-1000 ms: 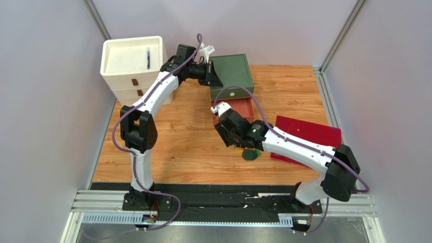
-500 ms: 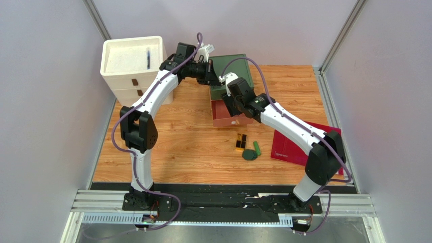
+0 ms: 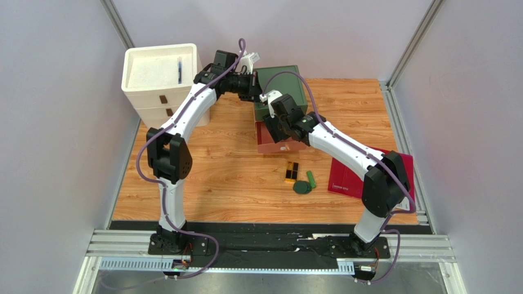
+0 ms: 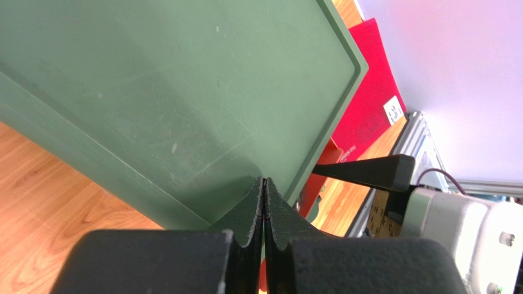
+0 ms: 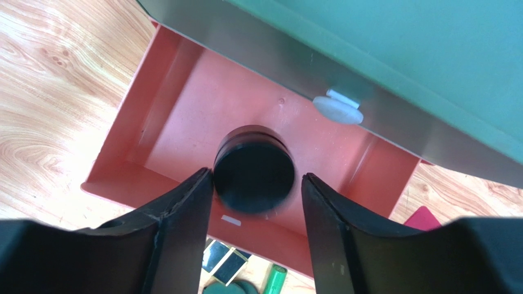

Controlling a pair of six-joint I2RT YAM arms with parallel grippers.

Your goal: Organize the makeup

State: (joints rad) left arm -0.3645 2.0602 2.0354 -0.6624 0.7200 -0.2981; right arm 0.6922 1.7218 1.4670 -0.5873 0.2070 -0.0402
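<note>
My right gripper [image 5: 256,176] hangs over the pulled-out red drawer [image 5: 184,92] of the green box [image 3: 282,82]. Its jaws are open. The round black jar [image 5: 255,165] is between their tips, just being let go above the drawer floor, against the left finger and clear of the right one. On the table in front of the drawer lie the black-and-gold case [image 3: 291,172], the dark green compact [image 3: 301,187] and the bright green stick [image 3: 312,179]. My left gripper [image 4: 264,184] is shut and empty, its tips at the near edge of the green box's top [image 4: 153,92].
The flat dark red folder [image 3: 353,177] lies right of the makeup, partly under my right arm. A white drawer unit [image 3: 161,73] stands at the back left with a thin dark item [image 3: 179,69] on top. A white knob [image 5: 336,109] sits on the green box's front.
My right arm swung from the makeup on the table up to the red drawer, and its jaws have widened around the black jar. The left arm has not moved.
</note>
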